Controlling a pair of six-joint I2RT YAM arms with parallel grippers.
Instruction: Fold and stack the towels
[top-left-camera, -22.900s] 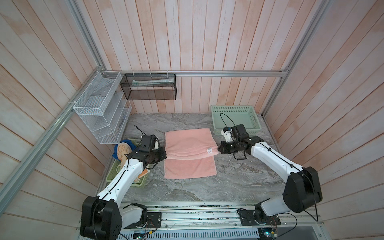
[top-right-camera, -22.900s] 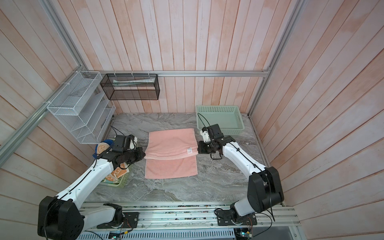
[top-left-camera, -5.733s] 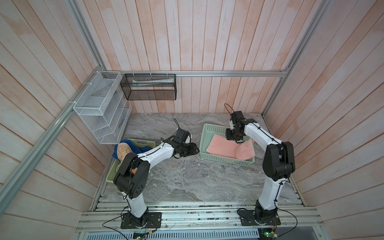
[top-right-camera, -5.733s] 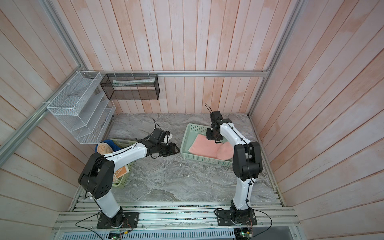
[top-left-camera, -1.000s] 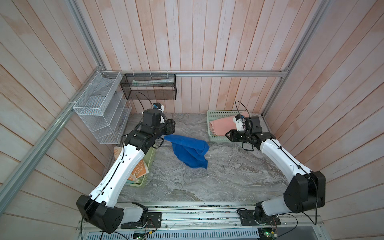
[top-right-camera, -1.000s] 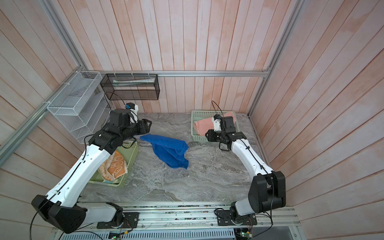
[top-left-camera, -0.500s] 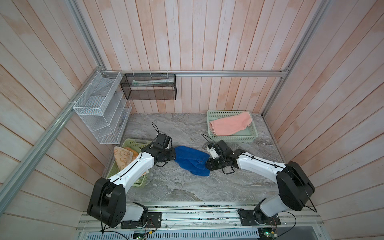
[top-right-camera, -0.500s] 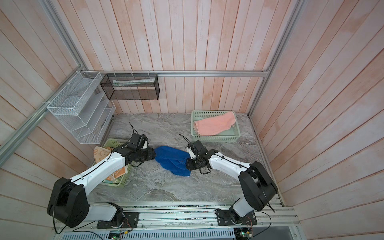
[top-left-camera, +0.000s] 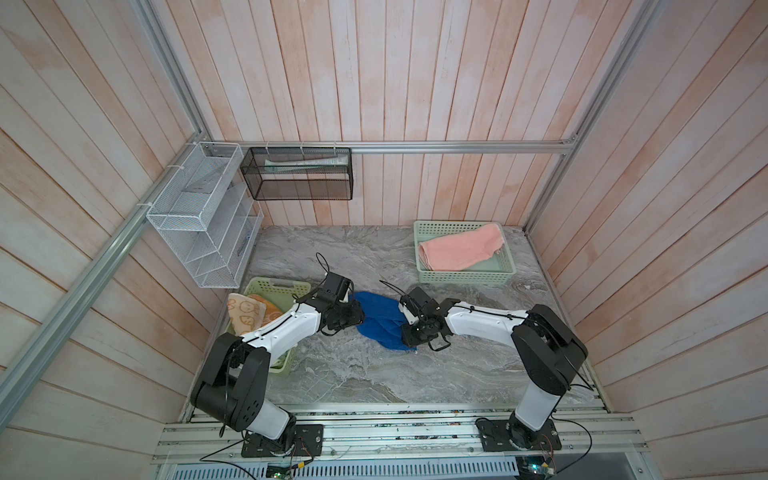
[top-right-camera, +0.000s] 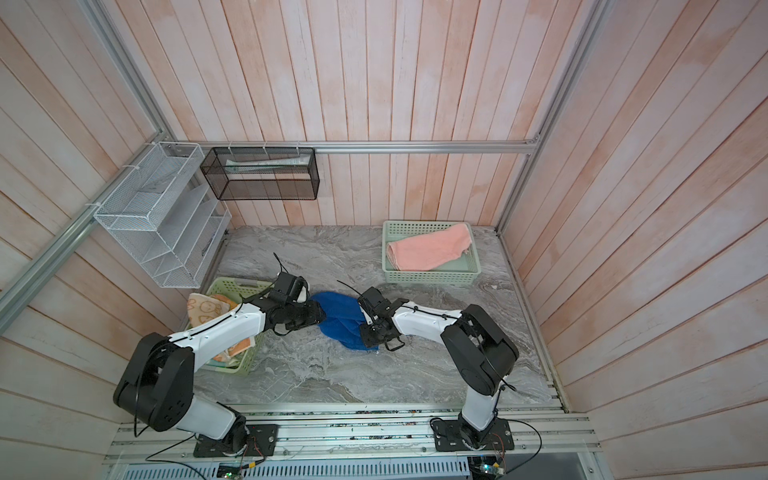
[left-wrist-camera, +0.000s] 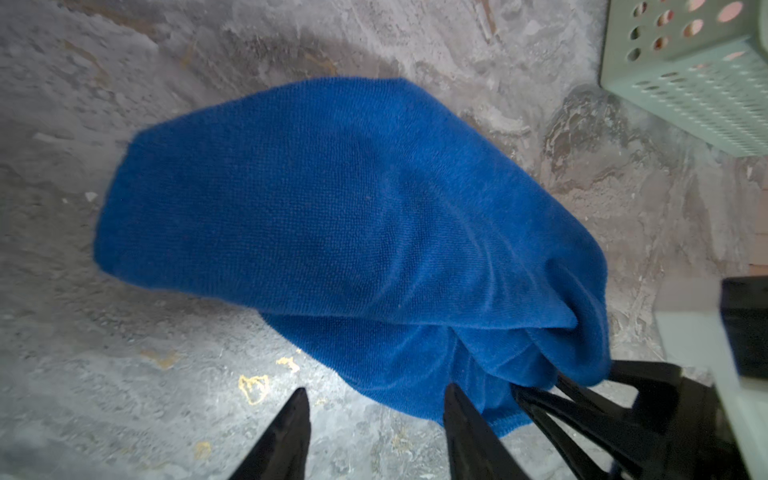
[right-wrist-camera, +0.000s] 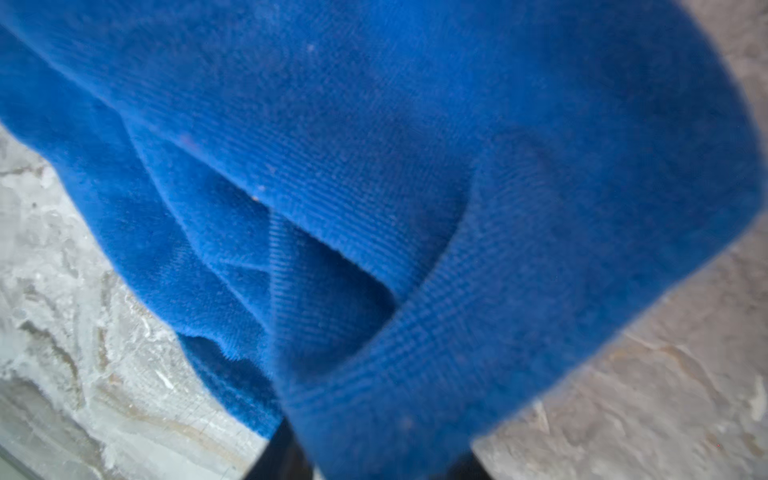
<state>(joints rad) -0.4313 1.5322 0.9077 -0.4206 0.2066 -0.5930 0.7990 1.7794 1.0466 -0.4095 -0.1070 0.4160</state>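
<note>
The royal blue towel (top-left-camera: 380, 316) (top-right-camera: 338, 316) lies crumpled mid-table between my two grippers. At its left edge my left gripper (top-left-camera: 358, 319) (left-wrist-camera: 376, 399) is open; one fingertip (left-wrist-camera: 453, 399) hovers over the towel's hem, the other over bare table. On the towel's front right side my right gripper (top-left-camera: 409, 337) (right-wrist-camera: 374, 457) is closing on a raised fold of the blue towel (right-wrist-camera: 374, 124), which hides most of its fingers. A folded pink towel (top-left-camera: 457, 249) lies in the back-right basket (top-left-camera: 465, 277). The orange bunny towel (top-left-camera: 245, 311) sits in the left basket (top-left-camera: 274, 286).
A white wire rack (top-left-camera: 199, 216) and a black mesh shelf (top-left-camera: 297, 178) hang on the back-left walls above the table. The marble table (top-left-camera: 374, 374) stretches bare in front of the towel. The right basket's corner (left-wrist-camera: 685, 83) stands close behind the towel.
Over the last second both arms dropped to mid-table and the blue towel came down with the left one. The left gripper let it go; the right gripper is closing on its fold.
</note>
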